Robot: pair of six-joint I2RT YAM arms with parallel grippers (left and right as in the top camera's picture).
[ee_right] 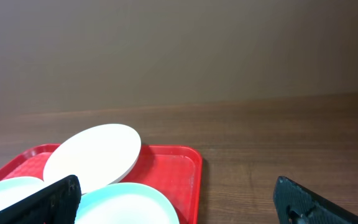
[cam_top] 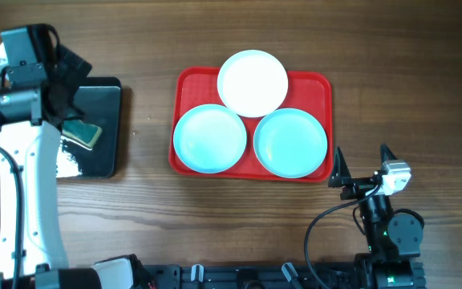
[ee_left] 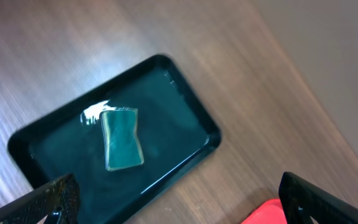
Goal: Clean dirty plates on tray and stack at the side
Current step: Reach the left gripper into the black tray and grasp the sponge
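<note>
The red tray lies mid-table with three plates on it. The white plate sits at the back, resting partly on the two turquoise plates, one at the front left and one at the front right. In the right wrist view the tray, the white plate and a turquoise plate show. My left gripper is open and empty, high above the black tray. My right gripper is open and empty, just right of the red tray's front right corner.
A glossy black tray stands at the left with a green sponge in it. In the left wrist view the black tray and the sponge show, with a red tray corner at the bottom.
</note>
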